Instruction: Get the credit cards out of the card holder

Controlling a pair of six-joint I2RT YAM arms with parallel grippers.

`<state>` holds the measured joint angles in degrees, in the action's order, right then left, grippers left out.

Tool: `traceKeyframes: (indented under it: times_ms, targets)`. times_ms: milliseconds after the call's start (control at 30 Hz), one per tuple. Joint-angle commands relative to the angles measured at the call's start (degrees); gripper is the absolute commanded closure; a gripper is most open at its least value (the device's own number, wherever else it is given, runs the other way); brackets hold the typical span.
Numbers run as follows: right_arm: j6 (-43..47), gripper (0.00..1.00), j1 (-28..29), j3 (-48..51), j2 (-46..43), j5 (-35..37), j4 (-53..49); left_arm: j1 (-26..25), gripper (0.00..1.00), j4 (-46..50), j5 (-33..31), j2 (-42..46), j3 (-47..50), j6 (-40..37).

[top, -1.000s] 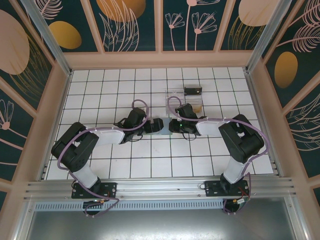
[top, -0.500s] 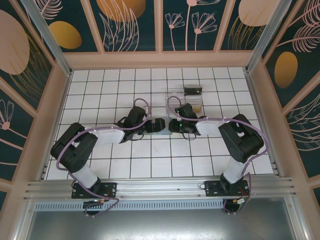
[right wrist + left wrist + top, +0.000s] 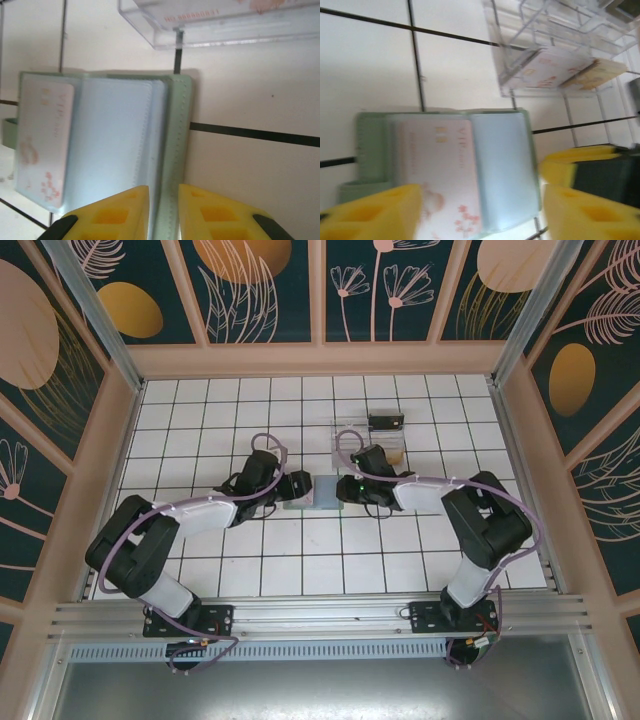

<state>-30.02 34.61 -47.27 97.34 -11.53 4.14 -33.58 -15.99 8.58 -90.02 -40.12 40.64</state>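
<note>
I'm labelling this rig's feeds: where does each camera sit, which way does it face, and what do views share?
Top external: above, behind the bases, looking down on the table; both arms, left hand, right hand.
Left wrist: on the left arm, facing down at the open card holder; its yellow fingers below.
Right wrist: on the right arm, facing the holder's stitched edge between its yellow fingers.
Shared: wrist views both show holder, pink card, clear tray.

Robot test cell, laboratory type.
Two arms (image 3: pixel 150 540) are standing bolted to an aluminium rail (image 3: pixel 320 612) at the edge of a white gridded table (image 3: pixel 200 410); printed floral panels (image 3: pixel 260 290) on aluminium posts (image 3: pixel 95 312) are boxing the table in on three sides, and purple cables (image 3: pixel 339 447) are running along each arm.
</note>
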Motion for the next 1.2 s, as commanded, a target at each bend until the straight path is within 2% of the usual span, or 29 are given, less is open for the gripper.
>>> traceKeyframes:
  times_ms: [0,133,333,500,900,1167]
  targets:
    - [-3.11,0.75,0.52,-0.54,-3.91,-0.03,1.9,1.3,0.56,1.36,-1.75,0.91,1.27,-1.82]
    - [-4.66,0.75,1.58,-2.33,-4.3,-1.92,2.93,2.44,0.87,2.31,-3.87,-0.75,0.88,-3.09]
    - [-9.41,0.77,1.8,-5.1,0.31,-8.98,6.41,3.28,0.98,-0.1,-1.98,-3.55,0.64,-3.96]
    - [-12.11,0.8,2.05,-7.6,4.22,-12.3,7.29,3.26,0.99,-2.0,-0.61,-4.8,1.26,-3.89]
    - [-14.38,0.8,2.76,-9.67,9.77,-14.64,7.15,3.3,0.97,-2.29,1.69,-6.48,0.74,-3.93]
    - [-14.57,0.78,2.84,-10.21,11.51,-15.8,6.48,3.28,1.0,-0.16,-0.32,-7.81,0.82,-2.59]
